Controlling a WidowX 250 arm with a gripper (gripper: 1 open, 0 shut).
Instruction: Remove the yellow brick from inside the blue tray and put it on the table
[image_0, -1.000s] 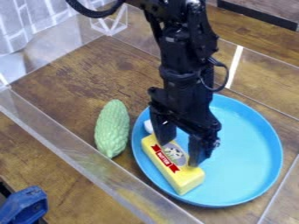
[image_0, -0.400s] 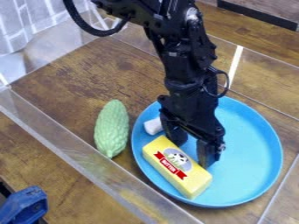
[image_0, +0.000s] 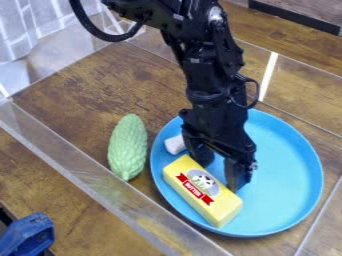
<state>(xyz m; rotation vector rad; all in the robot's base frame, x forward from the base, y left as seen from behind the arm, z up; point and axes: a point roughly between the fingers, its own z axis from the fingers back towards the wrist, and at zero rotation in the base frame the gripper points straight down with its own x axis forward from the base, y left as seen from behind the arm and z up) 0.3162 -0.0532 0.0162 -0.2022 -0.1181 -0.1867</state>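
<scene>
The small yellow rectangular brick (image_0: 203, 189) with a red-edged label lies inside the round bright blue plastic tray (image_0: 291, 170) on the dark brown wood-plank table (image_0: 80, 110). The black claw (image_0: 222, 172) hangs spread wide just behind it, gripping nothing.

The yellow brick (image_0: 203, 191), earlier partly hidden under the gripper (image_0: 222, 172), now lies fully exposed in the blue tray (image_0: 287, 165); the open gripper sits just behind it.
</scene>
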